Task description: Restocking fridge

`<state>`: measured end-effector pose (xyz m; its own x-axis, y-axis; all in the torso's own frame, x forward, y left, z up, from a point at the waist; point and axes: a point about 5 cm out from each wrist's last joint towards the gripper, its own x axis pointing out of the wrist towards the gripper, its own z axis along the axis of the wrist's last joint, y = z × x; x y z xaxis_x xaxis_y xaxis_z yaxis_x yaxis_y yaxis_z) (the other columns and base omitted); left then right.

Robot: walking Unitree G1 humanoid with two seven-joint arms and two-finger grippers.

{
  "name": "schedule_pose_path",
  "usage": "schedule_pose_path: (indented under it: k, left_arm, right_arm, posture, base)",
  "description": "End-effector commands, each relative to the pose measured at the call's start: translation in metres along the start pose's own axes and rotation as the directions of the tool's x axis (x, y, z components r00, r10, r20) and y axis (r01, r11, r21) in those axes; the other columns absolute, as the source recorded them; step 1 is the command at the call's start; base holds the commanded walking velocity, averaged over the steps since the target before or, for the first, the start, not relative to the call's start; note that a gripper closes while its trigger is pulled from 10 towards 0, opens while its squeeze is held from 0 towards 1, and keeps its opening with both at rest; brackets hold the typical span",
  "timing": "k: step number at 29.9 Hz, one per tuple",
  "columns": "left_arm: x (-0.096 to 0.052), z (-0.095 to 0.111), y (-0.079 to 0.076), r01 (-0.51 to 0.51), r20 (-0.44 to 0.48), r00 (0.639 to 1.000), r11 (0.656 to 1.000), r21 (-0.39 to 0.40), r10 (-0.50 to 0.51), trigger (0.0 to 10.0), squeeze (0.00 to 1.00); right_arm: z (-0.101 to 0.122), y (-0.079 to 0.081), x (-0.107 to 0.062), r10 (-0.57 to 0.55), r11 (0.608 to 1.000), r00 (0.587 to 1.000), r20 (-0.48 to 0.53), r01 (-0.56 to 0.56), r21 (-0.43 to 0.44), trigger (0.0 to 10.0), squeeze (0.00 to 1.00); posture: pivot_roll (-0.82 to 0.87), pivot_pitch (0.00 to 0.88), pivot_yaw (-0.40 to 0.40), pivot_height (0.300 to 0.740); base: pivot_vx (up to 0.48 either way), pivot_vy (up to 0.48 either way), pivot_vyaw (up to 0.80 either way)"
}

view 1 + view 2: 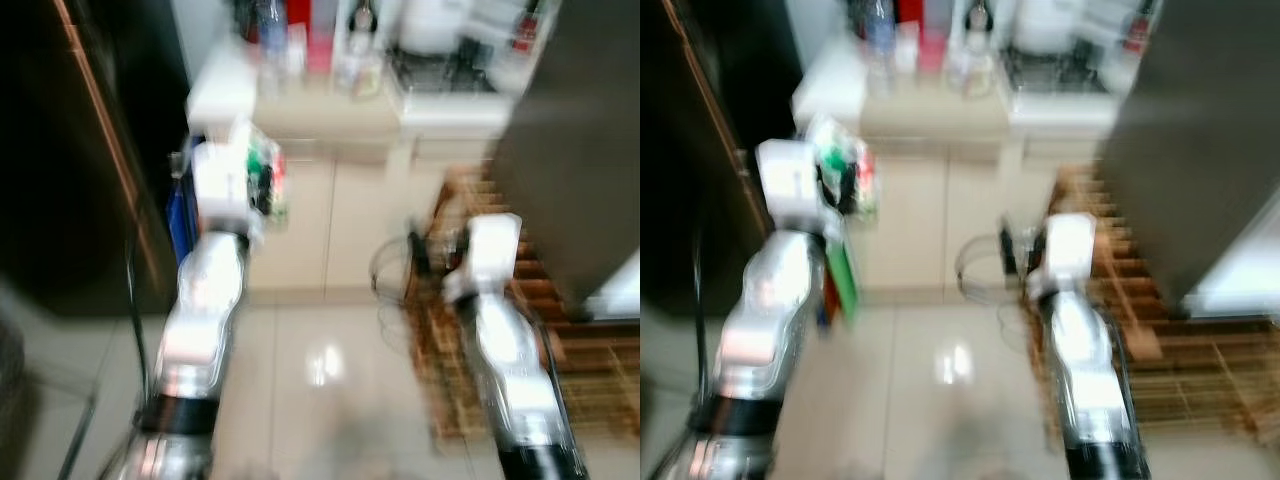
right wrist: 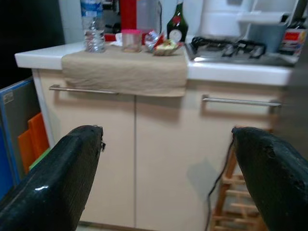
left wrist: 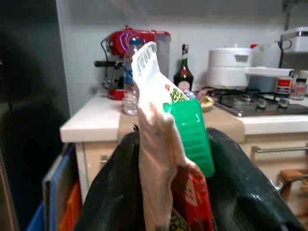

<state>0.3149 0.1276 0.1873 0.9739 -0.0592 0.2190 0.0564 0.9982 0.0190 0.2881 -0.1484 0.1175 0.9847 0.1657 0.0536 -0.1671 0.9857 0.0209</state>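
Ahead of the robot, a cream counter [image 2: 120,67] with a hob spans the kitchen, with a dark fridge door [image 1: 580,150] at the right. Left gripper [image 3: 175,183] is up at chest height, jaws clamped on a snack packet [image 3: 159,139]; right gripper [image 2: 166,159] hangs empty, jaws apart. It looks like the carrying step; next comes turning right and reaching the fridge.

A white, red and green printed plastic food pouch [image 3: 159,159] with a bright green clip sits between the left end effector's [image 3: 166,192] glossy black fingers [image 3: 113,192]. The white surface [image 2: 231,70] carries a beige cloth [image 2: 125,72], a red coffee machine [image 3: 132,41] and a dark green bottle [image 3: 183,72]. Cream cabinet doors [image 2: 168,159] below.
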Motion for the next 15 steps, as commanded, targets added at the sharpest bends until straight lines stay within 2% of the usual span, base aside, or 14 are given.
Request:
schedule_pose_path:
  k: [1, 15]
  left_arm:
    - [0.0027, 0.0039, -0.0110, 0.027, 0.013, 1.000, 0.999, -0.020, -0.027, 10.0, 0.00]
    - [0.0009, 0.0103, -0.0191, 0.047, 0.038, 0.998, 0.997, -0.061, -0.045, 10.0, 0.00]
  right_arm:
    - [0.0042, -0.0083, 0.0002, -0.012, 0.999, 1.000, 0.002, 0.012, -0.031, 10.0, 0.00]
    - [0.0064, -0.0091, 0.0017, 0.006, 0.999, 1.000, -0.007, -0.006, -0.050, 10.0, 0.00]
  posture:
    - [-0.04, 0.000, 0.014, 0.740]
    - [-0.05, 0.000, 0.002, 0.740]
  base:
    - [0.000, -0.480, 0.00]
    - [0.000, -0.480, 0.00]
